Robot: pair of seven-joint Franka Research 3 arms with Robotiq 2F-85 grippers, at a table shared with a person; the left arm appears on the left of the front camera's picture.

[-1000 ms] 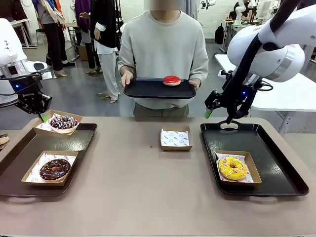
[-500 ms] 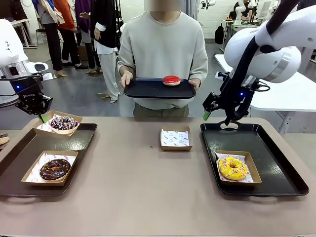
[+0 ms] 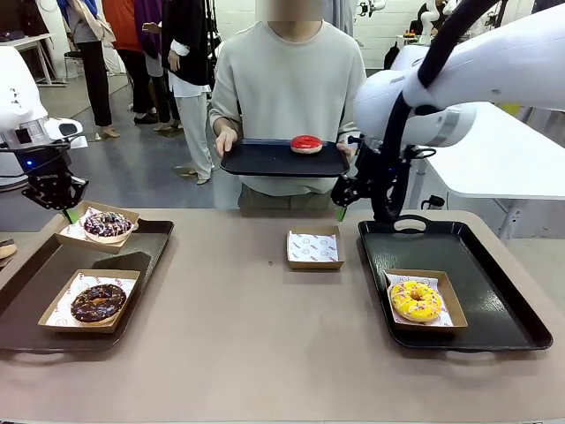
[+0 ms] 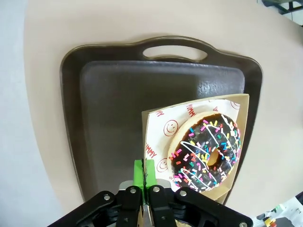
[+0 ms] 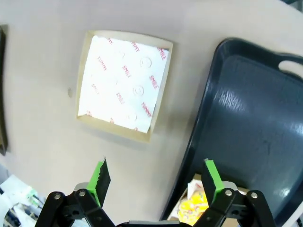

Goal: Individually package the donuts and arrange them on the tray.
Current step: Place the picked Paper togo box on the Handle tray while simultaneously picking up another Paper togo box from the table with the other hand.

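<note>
My left pincer is pinched shut on the rim of a cardboard box holding the sprinkled donut, over the brown tray. My right pincer gapes wide and empty above the table, between a paper-lined box and the black tray. The red donut sits on the person's tray

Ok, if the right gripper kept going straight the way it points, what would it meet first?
Probably the empty paper-lined box, near its edge facing the black tray; possibly bare table just beside it.
</note>
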